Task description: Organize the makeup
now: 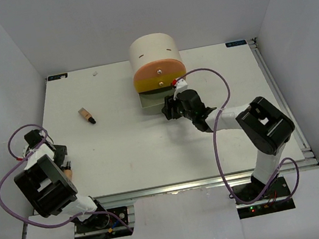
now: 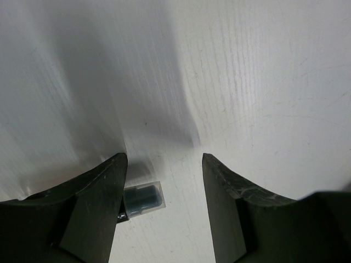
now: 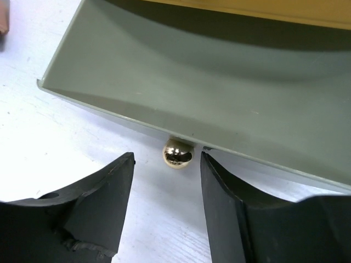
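White walls close in a white desk (image 1: 121,145) on three sides, and at its back middle stands a cream drawer unit (image 1: 154,55) with an orange and yellow front. Its lowest drawer (image 3: 219,82), grey-green, stands out from the unit and we see nothing in the part of it that shows.

We find the one piece of makeup we can be sure of, a tan bottle (image 1: 87,115), lying flat on the left half of the desk, well apart from the unit and from both arms. Its long axis runs on a diagonal from far left to near right, and the dark cap points near right, towards the middle of the desk.

The right arm (image 1: 227,118) reaches to the drawer's front. Its jaws are released, parted on either side of the shiny round knob (image 3: 177,153) without touching it.

The left arm (image 1: 44,183) sits at the near left edge. Its jaws are parted too, with mostly bare desk between them. Just beside one finger (image 2: 93,208) lies a small dark piece in a clear casing (image 2: 143,197); we cannot tell what it is.
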Motion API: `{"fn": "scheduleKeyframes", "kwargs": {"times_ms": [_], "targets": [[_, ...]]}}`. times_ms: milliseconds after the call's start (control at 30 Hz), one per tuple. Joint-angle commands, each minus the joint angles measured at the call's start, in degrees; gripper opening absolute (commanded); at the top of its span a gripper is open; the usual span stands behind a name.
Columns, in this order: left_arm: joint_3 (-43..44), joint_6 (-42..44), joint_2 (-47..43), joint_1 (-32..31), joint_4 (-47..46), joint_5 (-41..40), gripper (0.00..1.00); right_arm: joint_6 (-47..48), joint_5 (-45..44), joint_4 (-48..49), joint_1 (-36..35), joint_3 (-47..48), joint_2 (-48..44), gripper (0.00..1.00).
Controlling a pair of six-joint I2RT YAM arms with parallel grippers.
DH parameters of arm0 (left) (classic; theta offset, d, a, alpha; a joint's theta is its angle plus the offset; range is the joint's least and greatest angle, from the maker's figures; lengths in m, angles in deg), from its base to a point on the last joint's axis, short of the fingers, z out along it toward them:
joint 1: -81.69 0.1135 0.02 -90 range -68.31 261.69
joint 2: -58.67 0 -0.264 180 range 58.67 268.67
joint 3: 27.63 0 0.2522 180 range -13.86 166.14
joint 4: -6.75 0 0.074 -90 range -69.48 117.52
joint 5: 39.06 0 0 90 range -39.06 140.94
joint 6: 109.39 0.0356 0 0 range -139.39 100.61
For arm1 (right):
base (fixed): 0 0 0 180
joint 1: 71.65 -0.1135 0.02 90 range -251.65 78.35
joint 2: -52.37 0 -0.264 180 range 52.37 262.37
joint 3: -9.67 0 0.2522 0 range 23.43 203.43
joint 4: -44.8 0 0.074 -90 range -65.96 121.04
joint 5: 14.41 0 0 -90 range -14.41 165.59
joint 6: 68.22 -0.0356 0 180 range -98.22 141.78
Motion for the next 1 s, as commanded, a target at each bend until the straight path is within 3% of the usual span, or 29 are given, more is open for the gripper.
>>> {"fn": "scheduleKeyframes", "kwargs": {"times_ms": [0, 167, 333, 567, 967], "targets": [[-0.73, -0.3, -2.38, -0.74, -0.02, 1.17, 0.68, 3.59, 4.36, 1.16, -0.17, -0.28, -3.07, 0.61], [-0.64, -0.1, -2.47, -0.72, -0.11, 1.19, 0.68, 9.86, 16.7, -1.66, -0.58, -0.98, -6.51, 0.63], [-0.06, 1.04, -3.14, -1.06, 1.0, -0.75, 0.68, 18.65, 31.95, -4.87, -1.03, -0.67, -9.12, 0.76], [1.74, 4.01, -6.93, -1.75, 3.28, -4.56, 0.71, 29.14, 49.0, -13.01, -1.39, 2.73, -12.03, 0.76], [2.7, 5.99, -11.47, -3.27, 5.79, -5.97, 0.73, 43.36, 59.22, -30.85, -1.57, 11.1, -14.54, 0.69]]}}
